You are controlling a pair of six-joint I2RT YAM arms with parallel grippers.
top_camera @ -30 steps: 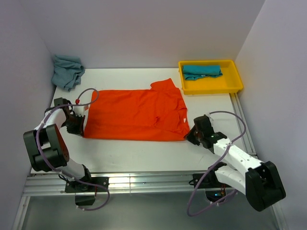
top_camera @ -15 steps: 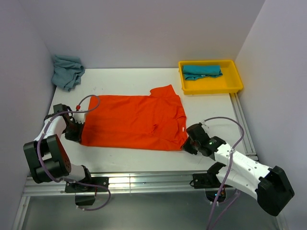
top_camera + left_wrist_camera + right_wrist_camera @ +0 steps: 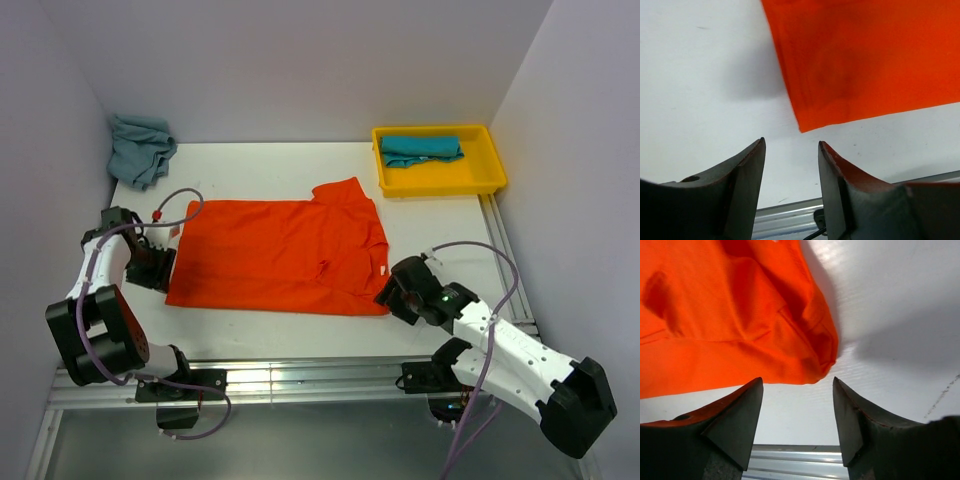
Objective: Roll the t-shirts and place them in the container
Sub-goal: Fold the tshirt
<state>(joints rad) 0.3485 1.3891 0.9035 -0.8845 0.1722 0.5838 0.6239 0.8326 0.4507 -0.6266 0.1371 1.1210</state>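
Observation:
An orange-red t-shirt [image 3: 280,252] lies flat on the white table, folded into a long band with a sleeve at its upper right. My left gripper [image 3: 162,270] sits just off its near left corner [image 3: 805,125], open, with only bare table between its fingers. At the shirt's near right corner [image 3: 820,360], my right gripper [image 3: 388,297] is open too, holding nothing. A teal t-shirt [image 3: 421,149] lies folded in the yellow tray. A grey-blue t-shirt [image 3: 140,148] lies crumpled at the back left.
The yellow tray [image 3: 484,176] stands at the back right corner. Walls close in the table on the left, back and right. An aluminium rail [image 3: 300,380] runs along the near edge.
Both grippers were shut on the orange-red t-shirt's near corners and pulled it toward the near edge; both have opened now and let the cloth go.

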